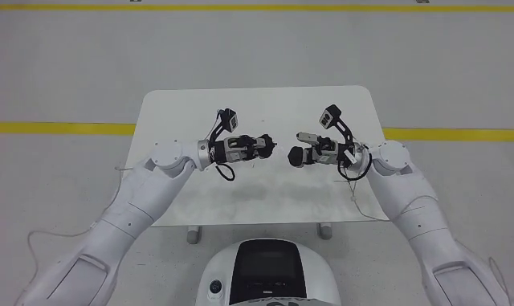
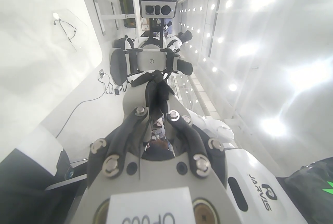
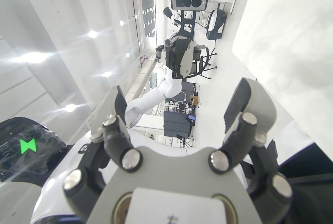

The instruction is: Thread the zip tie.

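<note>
Closest in, left gripper (image 2: 156,91) has its grey fingers pinched on what looks like a slim black plastic zip tie (image 2: 158,105); its long axis points toward the right gripper (image 3: 179,94), pads spread apart, just opposite above the white rectangular table (image 1: 177,113).

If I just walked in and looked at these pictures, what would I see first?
The left gripper and the right gripper point at each other over the middle of the white table. The left one is shut on a thin dark strip, probably the zip tie. The right one has its fingers wide open.
</note>
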You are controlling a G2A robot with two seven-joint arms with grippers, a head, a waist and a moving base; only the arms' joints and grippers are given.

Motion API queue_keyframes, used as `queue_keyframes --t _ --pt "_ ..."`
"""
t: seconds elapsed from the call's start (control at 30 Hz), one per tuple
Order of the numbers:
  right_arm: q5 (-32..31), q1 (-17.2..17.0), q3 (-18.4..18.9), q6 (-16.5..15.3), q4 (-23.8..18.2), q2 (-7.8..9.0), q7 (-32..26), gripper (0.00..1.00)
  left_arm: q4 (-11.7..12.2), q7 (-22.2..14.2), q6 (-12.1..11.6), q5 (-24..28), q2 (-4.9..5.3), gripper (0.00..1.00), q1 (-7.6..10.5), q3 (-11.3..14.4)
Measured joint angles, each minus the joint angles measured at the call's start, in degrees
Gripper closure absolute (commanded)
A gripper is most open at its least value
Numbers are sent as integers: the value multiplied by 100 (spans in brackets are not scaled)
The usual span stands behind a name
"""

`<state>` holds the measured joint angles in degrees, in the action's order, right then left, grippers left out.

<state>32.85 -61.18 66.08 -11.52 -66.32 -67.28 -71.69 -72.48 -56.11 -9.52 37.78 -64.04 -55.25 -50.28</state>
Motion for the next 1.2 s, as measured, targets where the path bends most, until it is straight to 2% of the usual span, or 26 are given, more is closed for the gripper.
queue_keyframes --t 0.07,0.17,0.23,0.33,0.5,0.63,0.83,0.93,1.0,1.2 --pt "0 0 0 0 0 0 0 0 -32 83 -76 -89 3 100 -11 -12" --pt "0 0 0 0 0 0 0 0 -108 320 -453 -447 31 100 -43 -96" --pt "0 0 0 0 0 0 0 0 -86 330 -719 -573 58 100 -53 -201" --pt "0 0 0 0 0 0 0 0 -8 310 -987 -698 93 100 -66 -339" --pt "0 0 0 0 0 0 0 0 -26 296 -997 -823 118 100 -148 -612" --pt "0 0 0 0 0 0 0 0 -91 394 -996 -834 98 100 -293 -858" --pt "-4 -6 7 0 -8 1 10 0 -88 393 -996 -829 97 100 -293 -855" --pt "-135 -114 205 40 -212 71 105 0 -88 393 -996 -829 97 100 -293 -855" --pt "-374 -222 396 169 -400 152 85 0 -88 393 -996 -829 97 100 -293 -855" --pt "-1355 -783 1083 973 -1335 448 -56 0 -88 393 -996 -829 97 100 -293 -856"
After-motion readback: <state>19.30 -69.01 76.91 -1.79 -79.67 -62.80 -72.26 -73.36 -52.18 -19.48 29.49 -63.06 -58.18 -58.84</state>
